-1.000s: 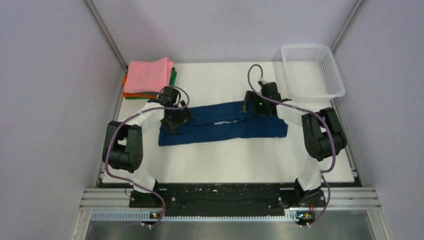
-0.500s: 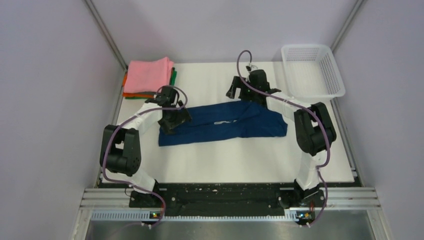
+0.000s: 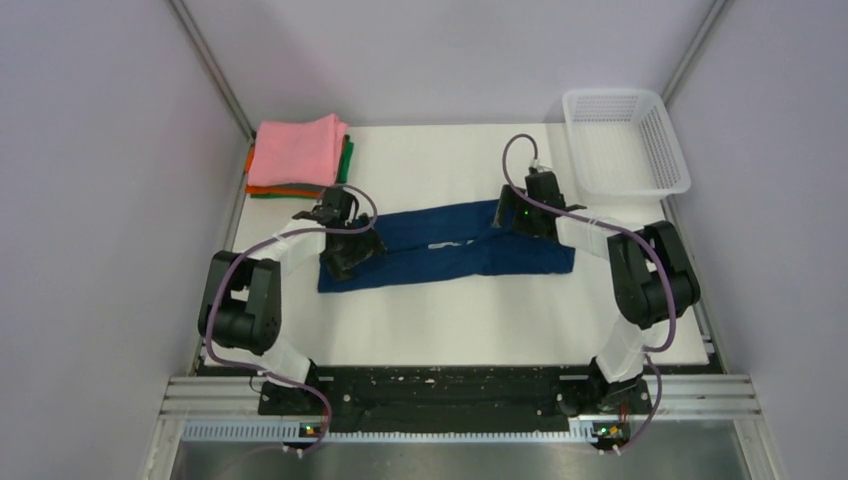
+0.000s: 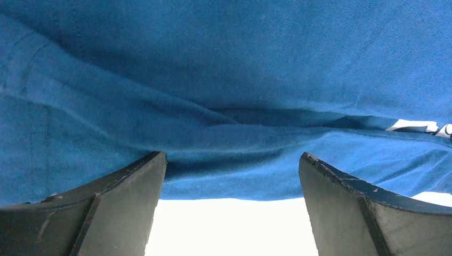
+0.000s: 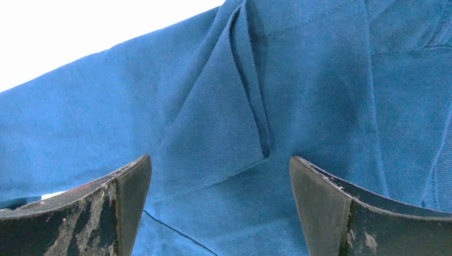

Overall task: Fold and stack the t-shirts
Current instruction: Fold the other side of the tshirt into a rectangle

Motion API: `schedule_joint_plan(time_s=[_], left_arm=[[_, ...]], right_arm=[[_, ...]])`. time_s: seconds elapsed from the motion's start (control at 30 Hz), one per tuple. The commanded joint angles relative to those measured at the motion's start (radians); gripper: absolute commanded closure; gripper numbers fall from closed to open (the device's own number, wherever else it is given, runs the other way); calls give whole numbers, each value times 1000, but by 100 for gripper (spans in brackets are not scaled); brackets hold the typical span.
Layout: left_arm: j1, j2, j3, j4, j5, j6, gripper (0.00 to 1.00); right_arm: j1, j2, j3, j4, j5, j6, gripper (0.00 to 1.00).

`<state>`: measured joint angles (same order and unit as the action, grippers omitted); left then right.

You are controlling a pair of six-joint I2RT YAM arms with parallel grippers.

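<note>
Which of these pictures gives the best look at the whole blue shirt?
The top external view: the blue shirt shows end to end, a long strip on the table. Both wrist views show only close patches of its creased cloth.

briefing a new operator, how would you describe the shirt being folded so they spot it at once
On the white table, look between the left tool and right tool. The navy blue t-shirt lies there as a long band with a small white print, the only dark, spread-out garment; the pink-topped folded stack sits far left.
</note>
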<state>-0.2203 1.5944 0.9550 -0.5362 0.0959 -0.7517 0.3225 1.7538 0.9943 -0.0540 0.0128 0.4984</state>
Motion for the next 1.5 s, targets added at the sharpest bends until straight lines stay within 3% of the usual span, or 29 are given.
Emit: schedule_joint_plan(time_s=[0.0, 0.17, 0.47, 0.7, 1.0, 1.13, 1.3, 1.47], left_arm=[[3, 30, -18, 85, 28, 23, 1], [4, 35, -24, 79, 13, 25, 1], [2, 33, -12, 99, 34, 9, 1], [3, -20, 14, 22, -43, 28, 1], [2, -88, -10, 1, -64, 34, 1], [3, -88, -19, 8, -62, 41, 1], [2, -64, -14, 8, -59, 46, 1], [2, -66, -21, 7, -63, 44, 1]], right_arm=[[4, -8, 11, 27, 17, -19, 1], [13, 34, 50, 101, -124, -14, 1], [83, 42, 195, 75, -143, -40, 1], [104, 130, 305, 56, -176, -55, 1], [70, -73, 114, -39, 66, -63, 1], [-4, -112, -9, 29, 4, -15, 2], [-29, -65, -15, 87, -134, -12, 8], [-29, -10, 21, 87, -86, -6, 20]])
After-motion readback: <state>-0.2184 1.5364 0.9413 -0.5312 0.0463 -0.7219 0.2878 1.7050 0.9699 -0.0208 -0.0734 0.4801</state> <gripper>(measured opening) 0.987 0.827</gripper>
